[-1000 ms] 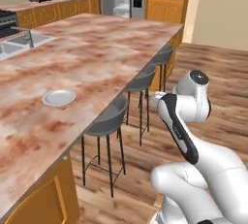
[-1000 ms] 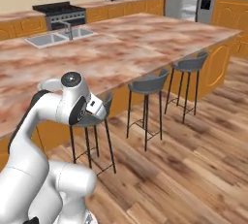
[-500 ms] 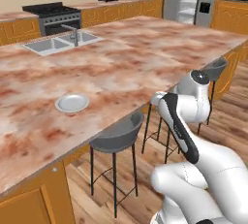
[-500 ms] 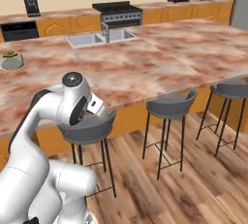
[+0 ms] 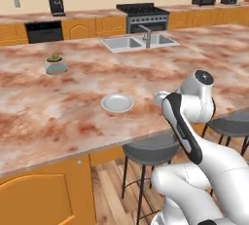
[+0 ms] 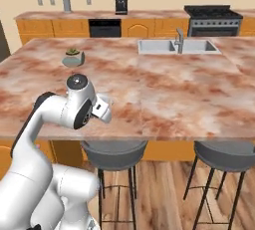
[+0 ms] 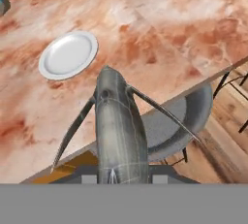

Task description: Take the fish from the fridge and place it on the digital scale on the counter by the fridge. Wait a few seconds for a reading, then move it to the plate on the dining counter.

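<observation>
Reddish marbled stone spreads wide across the dining counter [image 5: 73,117], with orange panel doors below and two grey bar stools [image 6: 113,150] tucked under its edge. Farther back a steel sink [image 5: 138,42] is set into the slab, a small potted plant [image 5: 56,65] stands well apart from it, and a range [image 5: 148,16] sits against the rear wall.

Out on the open stone lies the plate [image 7: 68,54], pale and shallow, with nothing on it. The gripper [image 7: 116,172] hangs near the counter's front edge, short of the plate, its fingers drawn in tight on the fish [image 7: 118,126]. From the hand camera the fish juts forward along the fingers, a grey tapered body with thin fins splayed to either side, its nose aimed roughly toward the plate.

I would judge the fish light and fairly stiff as it is carried, but smooth-skinned and rounded, so prone to sliding or rolling in a narrow pinch. The grip looks to be around the thick middle, which leaves the front of the body overhanging; a hold nearer the tail end would be less steady. The fins look fragile.
</observation>
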Tool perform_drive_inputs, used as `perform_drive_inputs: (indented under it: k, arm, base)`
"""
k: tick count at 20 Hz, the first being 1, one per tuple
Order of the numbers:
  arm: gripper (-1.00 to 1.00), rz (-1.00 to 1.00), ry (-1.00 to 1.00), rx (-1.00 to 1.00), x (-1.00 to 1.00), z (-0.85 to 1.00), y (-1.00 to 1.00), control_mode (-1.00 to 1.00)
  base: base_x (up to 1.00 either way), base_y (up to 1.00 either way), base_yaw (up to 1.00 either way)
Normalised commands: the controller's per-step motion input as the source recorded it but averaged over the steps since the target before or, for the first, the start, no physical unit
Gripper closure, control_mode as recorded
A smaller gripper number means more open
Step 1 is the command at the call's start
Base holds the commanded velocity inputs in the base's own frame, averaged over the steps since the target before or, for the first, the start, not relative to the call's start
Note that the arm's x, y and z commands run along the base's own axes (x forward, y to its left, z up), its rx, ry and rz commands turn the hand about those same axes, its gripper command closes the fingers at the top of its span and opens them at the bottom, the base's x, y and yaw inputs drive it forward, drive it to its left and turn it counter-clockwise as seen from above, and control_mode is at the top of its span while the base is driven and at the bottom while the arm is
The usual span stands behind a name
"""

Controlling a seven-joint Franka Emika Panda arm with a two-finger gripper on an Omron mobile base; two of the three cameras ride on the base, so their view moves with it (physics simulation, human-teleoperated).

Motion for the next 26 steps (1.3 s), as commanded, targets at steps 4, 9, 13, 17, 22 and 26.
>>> perform_drive_inputs:
  k: [4, 9, 13, 17, 22, 26]
  arm:
    - [1.0, 0.0, 0.0, 0.0, 0.0, 0.0, 0.0, 1.0]
    - [1.0, 0.0, 0.0, 0.0, 0.0, 0.0, 0.0, 1.0]
    - [1.0, 0.26, 0.1, 0.0, 1.0, -0.2, -0.48, -1.0]
    - [1.0, 0.13, 0.17, 0.0, 1.0, -0.43, -0.43, -1.0]
    - [1.0, 0.07, 0.19, 0.0, 1.0, -0.52, -0.07, -1.0]
    - [1.0, 0.04, 0.18, -0.02, 1.0, -0.5, 0.0, -1.0]
  base:
    - [0.76, -0.26, 0.69]
    - [0.98, -0.39, 0.47]
    - [0.0, 0.0, 0.0]
    - [0.0, 0.0, 0.0]
    - [0.0, 0.0, 0.0]
    - [0.0, 0.0, 0.0]
